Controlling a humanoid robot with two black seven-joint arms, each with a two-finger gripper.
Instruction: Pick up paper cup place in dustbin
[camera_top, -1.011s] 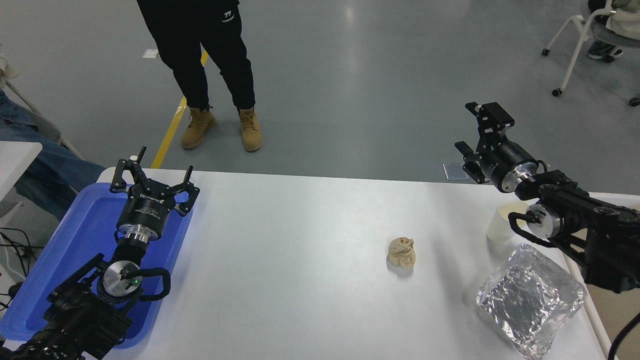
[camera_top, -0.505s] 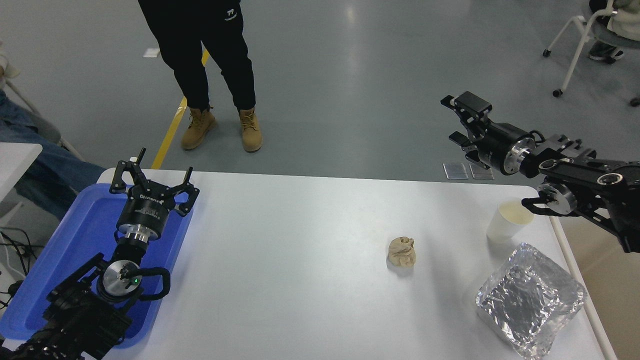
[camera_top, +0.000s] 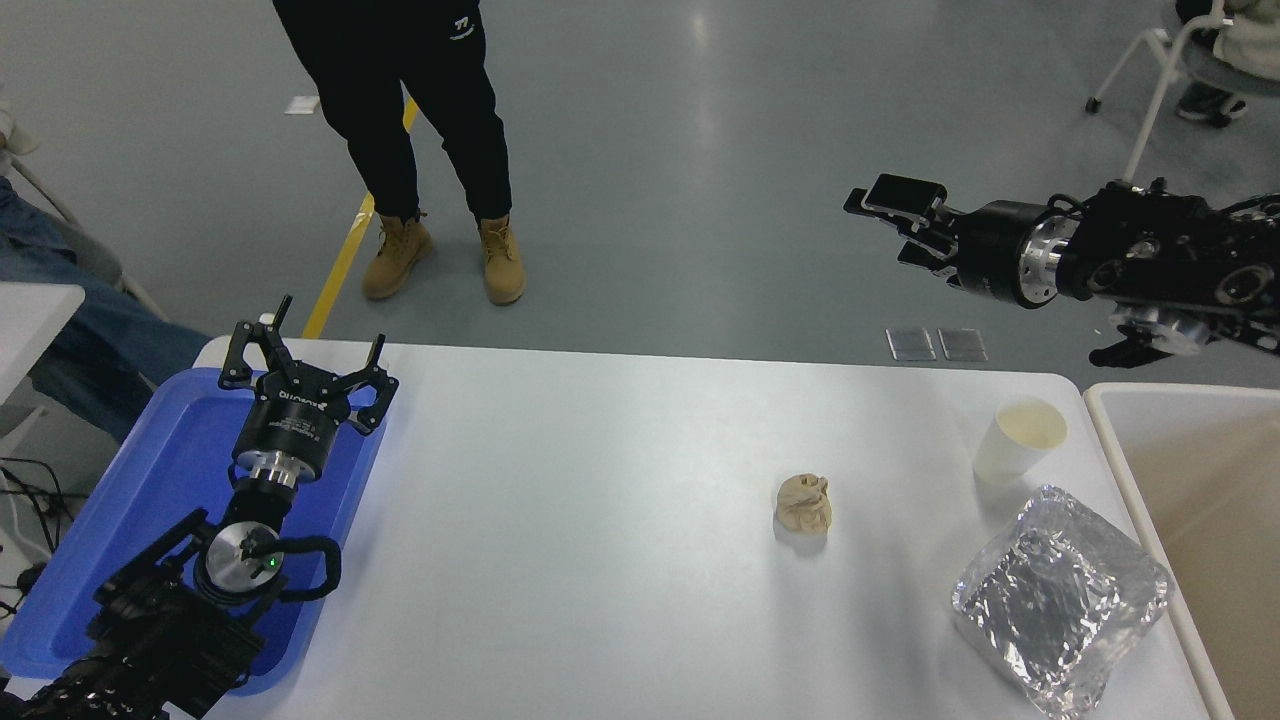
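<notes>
The paper cup (camera_top: 1018, 441) is small, cream-white and stands upright near the table's right edge. The dustbin (camera_top: 1186, 500), with a white rim and tan inside, stands just right of the table, partly cut off by the picture's edge. My right gripper (camera_top: 885, 222) is open and empty, held high and pointing left, well above and beyond the cup, over the floor past the table's far edge. My left gripper (camera_top: 300, 355) is open and parked over the blue tray (camera_top: 150, 480) at the lower left.
A crumpled tan paper ball (camera_top: 803, 504) lies left of the cup. A crinkled silver foil bag (camera_top: 1060, 595) lies in front of the cup near the table's front right. A person (camera_top: 420, 130) stands beyond the far edge. A chair (camera_top: 1190, 70) is at the top right.
My right arm has lifted and swung up and back, off the cup's side; the gripper has turned to point left. The cup and the dustbin are now uncovered.
</notes>
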